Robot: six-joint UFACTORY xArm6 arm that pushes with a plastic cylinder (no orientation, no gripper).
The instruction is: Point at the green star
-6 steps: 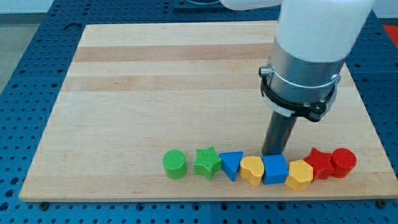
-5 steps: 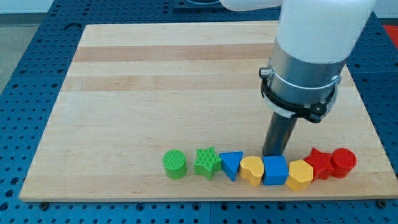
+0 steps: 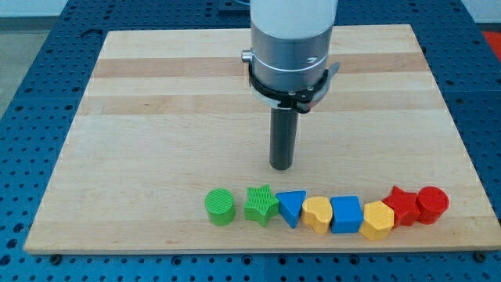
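The green star (image 3: 261,204) lies in a row of blocks near the view's bottom edge of the wooden board (image 3: 156,117). My tip (image 3: 281,166) rests on the board just above and slightly right of the star, apart from it by a small gap. It touches no block.
The row runs left to right: green cylinder (image 3: 220,207), green star, blue triangle (image 3: 291,207), yellow heart (image 3: 318,214), blue cube (image 3: 346,214), yellow hexagon (image 3: 377,220), red star (image 3: 402,205), red cylinder (image 3: 432,204). The arm's white and metal body (image 3: 290,47) hangs over the board's upper middle.
My tip has moved left and a little up, from just above the blue cube to just above the green star. No block has moved.
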